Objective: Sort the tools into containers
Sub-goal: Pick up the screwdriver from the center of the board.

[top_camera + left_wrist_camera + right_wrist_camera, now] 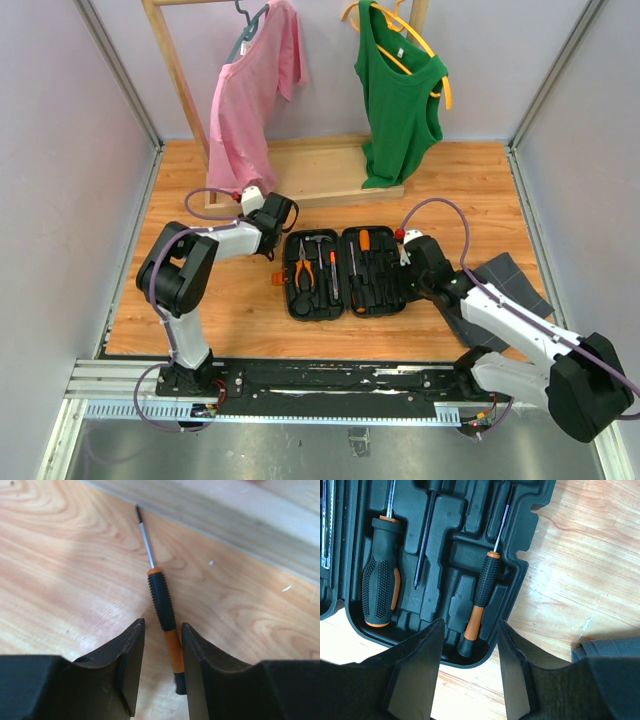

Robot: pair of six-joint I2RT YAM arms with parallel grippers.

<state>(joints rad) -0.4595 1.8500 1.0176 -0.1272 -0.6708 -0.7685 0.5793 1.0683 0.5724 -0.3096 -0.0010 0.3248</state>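
Observation:
The black tool case [345, 272] lies open in the middle of the wooden floor, holding orange-handled pliers [303, 268], a hammer [318, 245] and screwdrivers [364, 250]. At the case's far left corner is my left gripper [283, 232]. In its wrist view the gripper [162, 625] straddles the handle of a thin black-and-orange screwdriver [161, 600] lying on the floor; the handle is against the right finger, with a gap on the left. Over the case's right edge, my right gripper [405, 255] [470, 624] is open and empty above a slotted small screwdriver [482, 592] and a larger one [381, 590].
A dark grey flat cloth [510, 285] [607, 650] lies right of the case, under the right arm. The wooden rack base [310, 175] [225, 515] runs just beyond the loose screwdriver's tip. A pink shirt [250, 100] and green top [400, 95] hang above it.

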